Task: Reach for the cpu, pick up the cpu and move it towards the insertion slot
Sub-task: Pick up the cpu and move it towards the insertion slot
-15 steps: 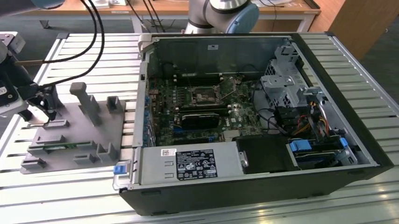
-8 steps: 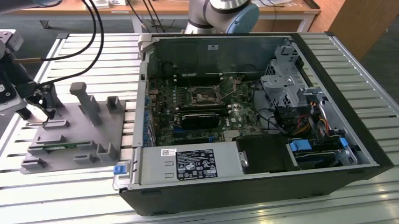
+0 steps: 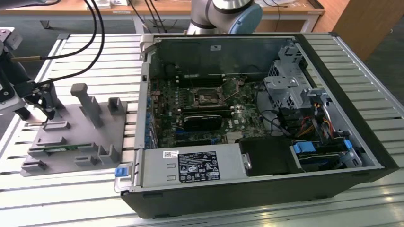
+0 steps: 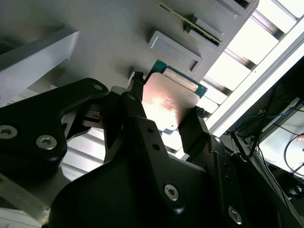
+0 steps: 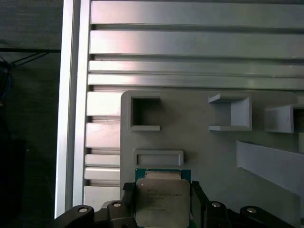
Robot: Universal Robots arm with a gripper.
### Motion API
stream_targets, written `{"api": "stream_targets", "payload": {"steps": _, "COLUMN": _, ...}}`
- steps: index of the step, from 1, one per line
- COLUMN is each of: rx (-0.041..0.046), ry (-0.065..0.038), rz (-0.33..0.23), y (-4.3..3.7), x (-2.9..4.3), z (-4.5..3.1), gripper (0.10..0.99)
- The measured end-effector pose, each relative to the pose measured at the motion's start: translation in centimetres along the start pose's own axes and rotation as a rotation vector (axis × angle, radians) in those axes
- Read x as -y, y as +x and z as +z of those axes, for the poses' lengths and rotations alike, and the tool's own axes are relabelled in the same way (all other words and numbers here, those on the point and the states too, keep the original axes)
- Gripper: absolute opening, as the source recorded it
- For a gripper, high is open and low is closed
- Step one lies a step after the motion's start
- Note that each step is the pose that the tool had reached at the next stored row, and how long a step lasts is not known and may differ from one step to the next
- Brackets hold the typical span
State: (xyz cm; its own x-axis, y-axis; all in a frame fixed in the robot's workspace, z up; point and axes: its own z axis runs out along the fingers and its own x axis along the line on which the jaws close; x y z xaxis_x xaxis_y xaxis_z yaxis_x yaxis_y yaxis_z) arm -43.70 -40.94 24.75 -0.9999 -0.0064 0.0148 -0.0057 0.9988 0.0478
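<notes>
The cpu, a flat square chip with a silvery top and a thin green rim, lies low over the grey fixture plate. In both wrist views the black fingers of my gripper press against two opposite edges of it. The second wrist view shows the cpu lit up between the fingertips of the gripper. In the exterior view the gripper hangs over the fixture plate's corner at the exterior view's left. The insertion slot, a shiny square frame with a dark centre, sits on the motherboard inside the open computer case.
The open black computer case takes up the exterior view's right half. A black card lies just in front of the slot. On the fixture stand grey posts, and a green memory stick lies in it. Cables hang overhead.
</notes>
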Motion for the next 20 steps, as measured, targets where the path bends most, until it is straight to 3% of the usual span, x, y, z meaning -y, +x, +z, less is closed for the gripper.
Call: {"api": "stream_targets", "payload": {"steps": 20, "rx": 0.0001, "ry": 0.001, "rz": 0.0, "y": 0.02, "x": -0.09, "z": -1.63, "gripper": 0.545}}
